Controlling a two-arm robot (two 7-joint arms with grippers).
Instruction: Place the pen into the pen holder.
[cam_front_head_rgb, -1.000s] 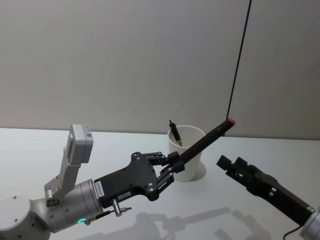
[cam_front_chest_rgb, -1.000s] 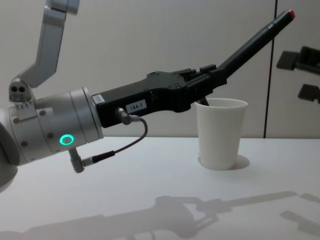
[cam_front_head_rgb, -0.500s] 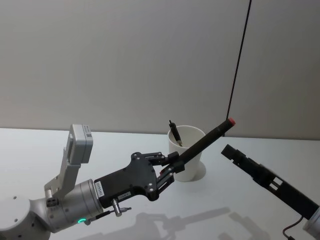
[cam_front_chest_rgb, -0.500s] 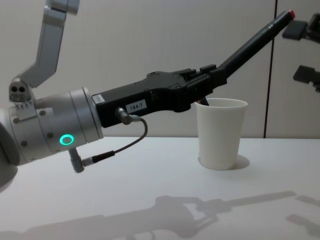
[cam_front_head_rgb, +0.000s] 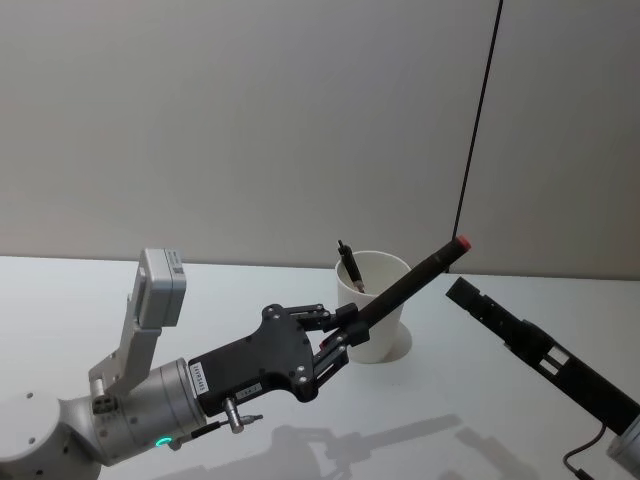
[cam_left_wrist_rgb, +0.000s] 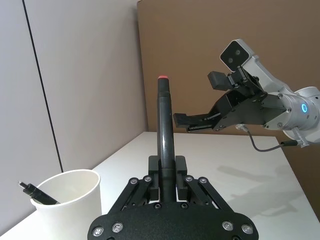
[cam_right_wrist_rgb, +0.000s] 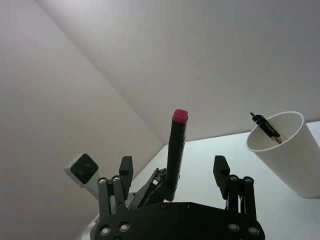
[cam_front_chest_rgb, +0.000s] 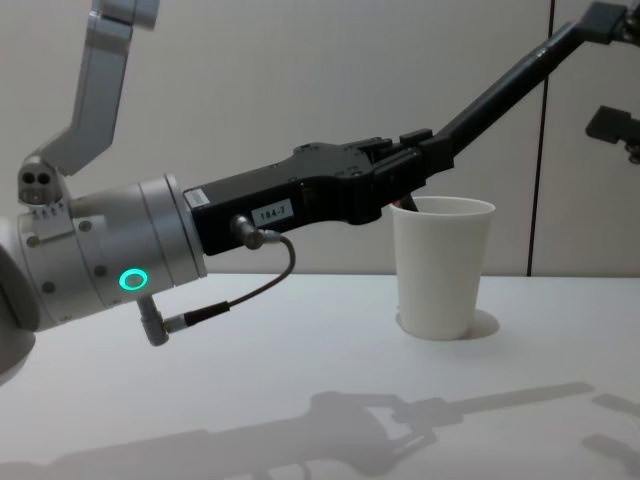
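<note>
Desk (cam_front_head_rgb: 70, 300): a plain white surface is recorded. The pen holder stands on it, right of centre in the head view.

Left gripper (cam_front_head_rgb: 345, 330): it is held above the desk, reached forward and to the right, just before the near-left side of the pen holder. The fingers (cam_left_wrist_rgb: 181, 167) are closed tightly on the lower end of the pen, one on each side of the barrel.

Right gripper (cam_front_head_rgb: 465, 293): it is raised off the desk to the right of the pen holder and directed at the upper end of the pen. The fingers (cam_right_wrist_rgb: 220, 167) are spread wide. In the right wrist view the red end of the pen is seen between them, with a gap on each side. Nothing is gripped.

Pen holder (cam_front_head_rgb: 385, 340): a white paper cup is noted, upright and open at the top.

Pen (cam_front_head_rgb: 410, 283): a dark barrel with a red end is noted. It is held tilted, rising from the left gripper up and to the right across the rim of the pen holder. It is outside the pen holder, and its red end is well above the rim.

Second pen (cam_front_head_rgb: 350, 265): a dark pen is found inside the pen holder, leaned against the left rim, its tip above the rim.
</note>
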